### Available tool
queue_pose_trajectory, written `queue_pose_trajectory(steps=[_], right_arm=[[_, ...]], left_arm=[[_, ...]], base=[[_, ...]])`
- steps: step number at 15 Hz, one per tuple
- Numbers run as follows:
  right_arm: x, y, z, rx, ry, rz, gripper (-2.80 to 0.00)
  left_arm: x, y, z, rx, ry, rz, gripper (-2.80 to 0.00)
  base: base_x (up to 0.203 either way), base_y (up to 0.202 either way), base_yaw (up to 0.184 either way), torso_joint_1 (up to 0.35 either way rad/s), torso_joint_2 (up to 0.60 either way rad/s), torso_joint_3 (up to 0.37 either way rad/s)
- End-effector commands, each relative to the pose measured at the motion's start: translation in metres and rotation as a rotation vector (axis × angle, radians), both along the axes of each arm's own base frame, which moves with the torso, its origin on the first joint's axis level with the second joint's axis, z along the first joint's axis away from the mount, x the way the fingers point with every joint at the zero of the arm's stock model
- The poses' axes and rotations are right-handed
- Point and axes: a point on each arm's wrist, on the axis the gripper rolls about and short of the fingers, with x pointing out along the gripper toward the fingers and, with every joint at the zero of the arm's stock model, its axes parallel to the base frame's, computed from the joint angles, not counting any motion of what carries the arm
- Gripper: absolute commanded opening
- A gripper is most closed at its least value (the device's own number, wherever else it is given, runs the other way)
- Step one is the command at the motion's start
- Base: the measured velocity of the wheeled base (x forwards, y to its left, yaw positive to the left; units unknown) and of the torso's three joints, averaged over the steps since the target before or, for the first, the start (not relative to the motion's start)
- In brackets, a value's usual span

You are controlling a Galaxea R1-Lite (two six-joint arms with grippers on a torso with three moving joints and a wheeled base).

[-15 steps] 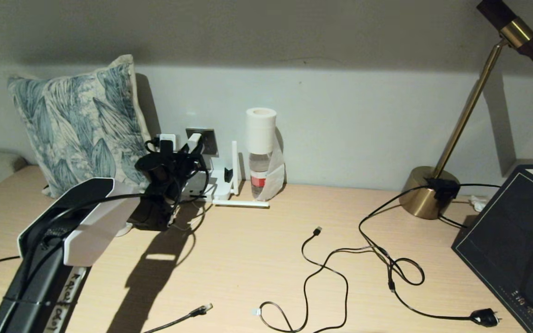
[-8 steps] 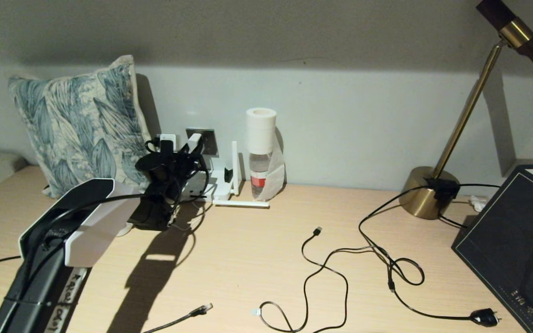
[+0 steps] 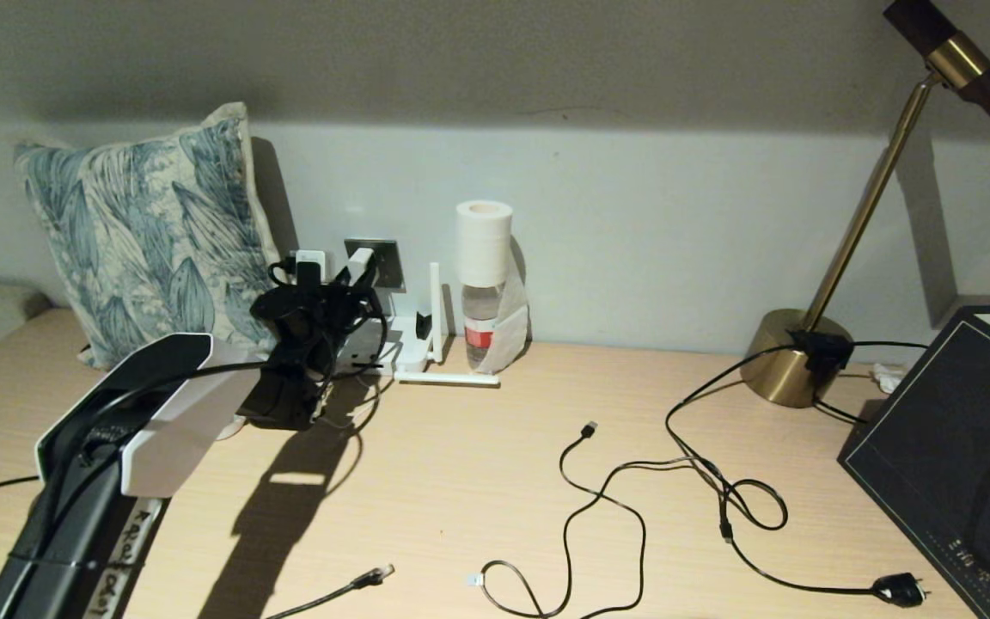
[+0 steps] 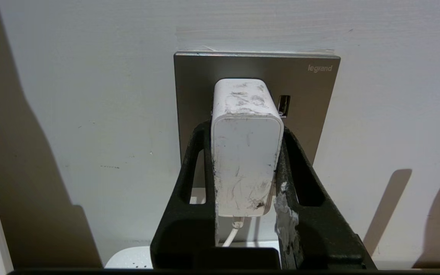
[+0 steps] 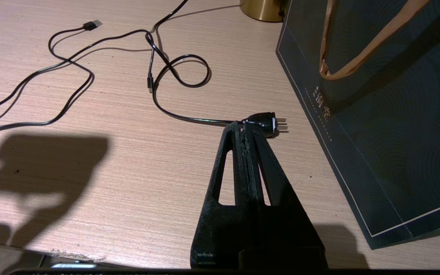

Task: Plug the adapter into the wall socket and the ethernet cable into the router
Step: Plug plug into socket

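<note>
The white adapter [image 4: 246,152] sits against the grey wall socket [image 4: 311,99], its thin white cord hanging below. My left gripper [image 4: 245,131] is shut on the adapter, one black finger on each side. In the head view the same gripper [image 3: 349,279] is at the wall socket [image 3: 390,260], beside the pillow. The white router [image 3: 413,348] stands just right of it, one antenna upright and one lying flat. The ethernet cable [image 3: 375,574] lies at the desk's front edge, its clear plug free. My right gripper [image 5: 243,128] hangs shut and empty over the desk.
A leaf-print pillow [image 3: 143,232] leans on the wall at the left. A water bottle [image 3: 482,322] topped by a paper roll stands right of the router. Thin black cords [image 3: 632,490], a black plug [image 5: 267,123], a brass lamp [image 3: 796,357] and a dark bag [image 3: 959,430] fill the right.
</note>
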Motion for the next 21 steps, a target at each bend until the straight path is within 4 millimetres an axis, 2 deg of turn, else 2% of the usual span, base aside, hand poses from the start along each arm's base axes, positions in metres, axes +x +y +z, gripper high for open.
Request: queue_pose_trajectory(steps=[1,10,21], right_arm=[[0.0000,0.0000,-0.0001,0.000,0.002,0.001,-2.80],[0.0000,0.0000,-0.0001,0.000,0.002,0.001,-2.80],[0.0000,0.0000,-0.0001,0.000,0.002,0.001,-2.80]], left_arm=[[0.0021,0.0003,-0.0123,0.002,0.017,0.002,-2.80],[0.0076,-0.0003,-0.0171,-0.001,0.000,0.001,-2.80],[0.0072,-0.0004,-0.0131,-0.005,-0.009,0.003,-2.80]], base=[[0.000,0.000,0.000,0.000,0.00,0.000],[0.000,0.000,0.000,0.000,0.00,0.000],[0.000,0.000,0.000,0.000,0.00,0.000]])
